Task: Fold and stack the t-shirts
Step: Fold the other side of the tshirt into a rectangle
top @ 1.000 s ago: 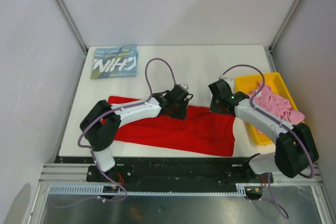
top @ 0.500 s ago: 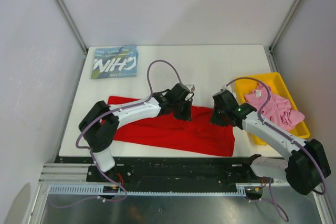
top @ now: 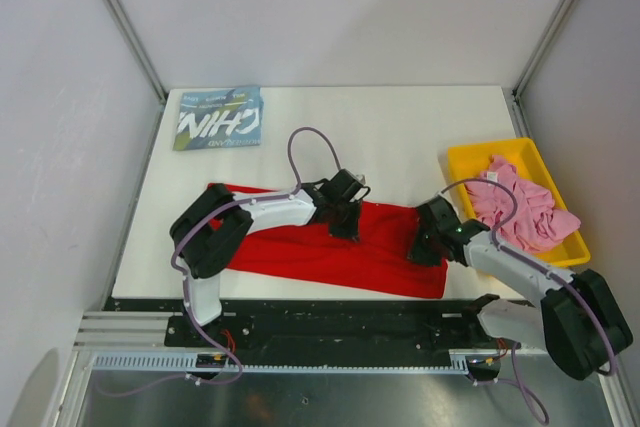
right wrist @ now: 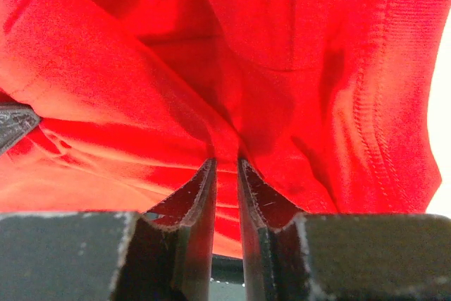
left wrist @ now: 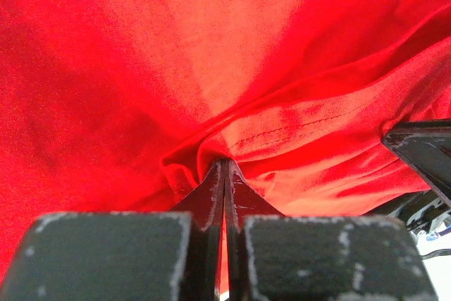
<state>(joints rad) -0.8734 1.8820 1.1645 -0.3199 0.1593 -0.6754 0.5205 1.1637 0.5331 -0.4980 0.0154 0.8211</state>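
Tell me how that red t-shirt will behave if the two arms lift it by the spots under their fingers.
Probably floppy: the red t-shirt puckers into folds where the left end effector pinches it. It will likely sag between the two arms. Thin cloth could slip from a small pinch.

red t-shirt (left wrist: pixel 141 68): matt knit cloth, stitched hem. tray (top: pixel 468 159): glossy yellow plastic. tabletop (top: pixel 400 127): smooth matt white. left pincer (left wrist: pixel 225 167), right pincer (right wrist: pixel 225 163): matt black, scuffed.
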